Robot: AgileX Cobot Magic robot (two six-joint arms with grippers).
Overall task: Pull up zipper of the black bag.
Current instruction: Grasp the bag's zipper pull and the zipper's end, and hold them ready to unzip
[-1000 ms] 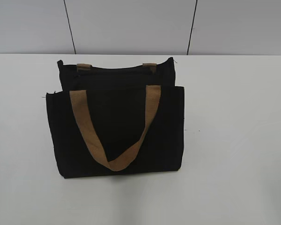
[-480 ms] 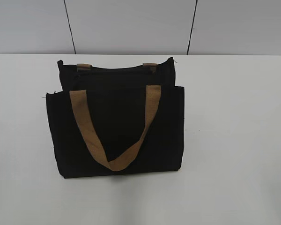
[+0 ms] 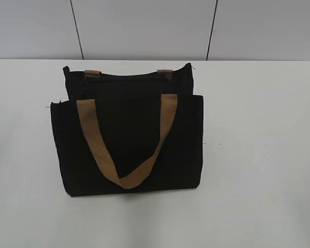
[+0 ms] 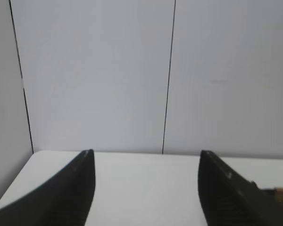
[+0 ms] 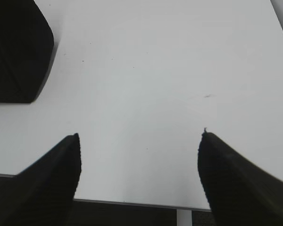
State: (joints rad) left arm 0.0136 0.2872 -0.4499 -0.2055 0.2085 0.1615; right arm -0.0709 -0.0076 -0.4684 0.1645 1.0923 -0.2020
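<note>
Between the two dark fingers of the left gripper (image 4: 146,188) there is only air, white table and the grey wall behind. Its fingers stand wide apart and hold nothing. A bit of tan strap peeks in at the right edge of that view, low down, so the bag is close to that side.

The right gripper (image 5: 139,174) is the same: fingers spread wide, nothing held, bare table (image 5: 155,70) under it. A black corner of the bag shows at the top left of its view, well apart from the fingers.

Neither arm shows in the outside view. The black bag (image 3: 129,142) lies near the middle of the table with its mouth toward the far wall. One tan handle (image 3: 125,150) hangs in a loop down the front. Two short tan tabs sit on the far top edge. The zipper (image 3: 89,78) seems to be the small grey bit near the left tab, but it is too small to be sure.

I think the job has not begun; this is the reaching step. Next, one gripper likely needs to go to the top edge and pinch the little pull, while the other holds the bag so it will not slide.
</note>
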